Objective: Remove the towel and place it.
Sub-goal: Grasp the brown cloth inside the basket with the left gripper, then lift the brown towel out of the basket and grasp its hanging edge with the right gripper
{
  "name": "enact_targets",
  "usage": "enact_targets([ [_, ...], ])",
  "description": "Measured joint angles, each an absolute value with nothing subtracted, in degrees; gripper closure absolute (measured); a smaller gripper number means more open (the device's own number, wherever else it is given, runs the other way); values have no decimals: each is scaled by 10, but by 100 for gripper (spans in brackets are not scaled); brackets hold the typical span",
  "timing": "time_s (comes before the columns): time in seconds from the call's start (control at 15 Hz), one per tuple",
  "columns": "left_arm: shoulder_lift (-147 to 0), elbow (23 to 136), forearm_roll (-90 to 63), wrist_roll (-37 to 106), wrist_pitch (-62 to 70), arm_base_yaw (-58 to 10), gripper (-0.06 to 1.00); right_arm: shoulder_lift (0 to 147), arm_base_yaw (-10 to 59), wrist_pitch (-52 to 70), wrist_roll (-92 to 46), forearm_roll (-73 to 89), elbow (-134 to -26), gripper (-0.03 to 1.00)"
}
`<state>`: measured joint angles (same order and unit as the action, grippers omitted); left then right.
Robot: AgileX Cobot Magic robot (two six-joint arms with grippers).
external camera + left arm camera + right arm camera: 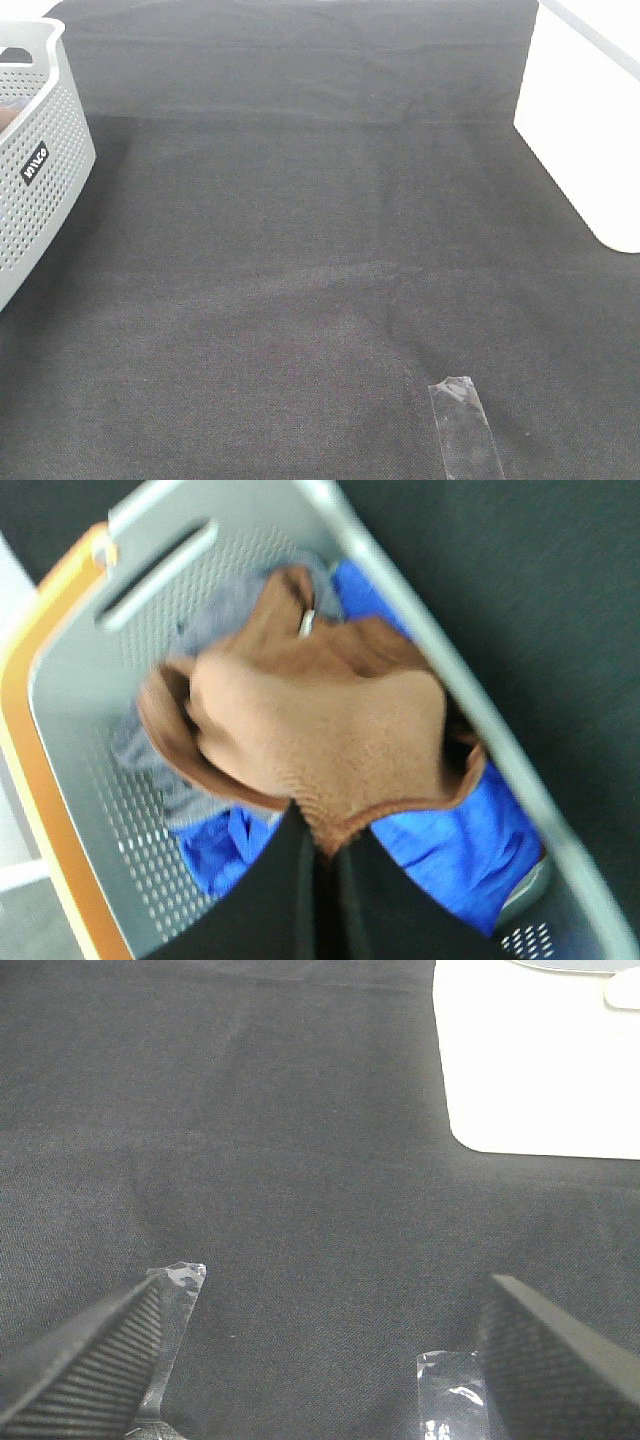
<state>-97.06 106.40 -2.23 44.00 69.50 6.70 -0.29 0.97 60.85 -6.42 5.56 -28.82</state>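
Observation:
In the left wrist view the brown plush towel point(320, 730) hangs bunched in a lump over the grey perforated basket point(150, 600). My left gripper point(320, 865) is shut on its lower edge, where the cloth disappears between the dark fingers. A small white tag point(307, 623) shows on the towel's far side. The high view shows only part of the basket point(40, 170) at the left edge, with neither arm nor the towel visible. My right gripper point(320, 1360) is open over the black mat, holding nothing.
A blue cloth point(450, 840) and a grey cloth point(215, 620) lie in the basket under the towel. A black mat point(300, 250) covers the table, with clear tape point(465, 425) near the front. A white object point(580, 130) shows at the right.

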Motion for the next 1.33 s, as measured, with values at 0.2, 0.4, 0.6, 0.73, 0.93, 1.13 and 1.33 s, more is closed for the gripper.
enact_targets([
  [0.2,-935,1085,-20,392,697,14,94,0,10,607,-68,62,-288,18],
  [0.4,-915,1137,0,351,697,-52,94,68,10,576,-193,162,-295,18],
  [0.6,-909,1199,9,347,698,-151,94,171,10,516,-402,347,-297,18],
  [0.73,-909,1210,10,346,698,-192,94,250,10,492,-540,469,-300,18],
  [0.93,-909,1211,15,363,700,-307,94,405,10,489,-815,680,-300,19],
  [1.13,-909,1211,15,401,700,-387,94,552,10,500,-1031,846,-300,19],
  [1.33,-909,1212,30,409,700,-427,94,686,10,574,-1177,967,-300,19],
])
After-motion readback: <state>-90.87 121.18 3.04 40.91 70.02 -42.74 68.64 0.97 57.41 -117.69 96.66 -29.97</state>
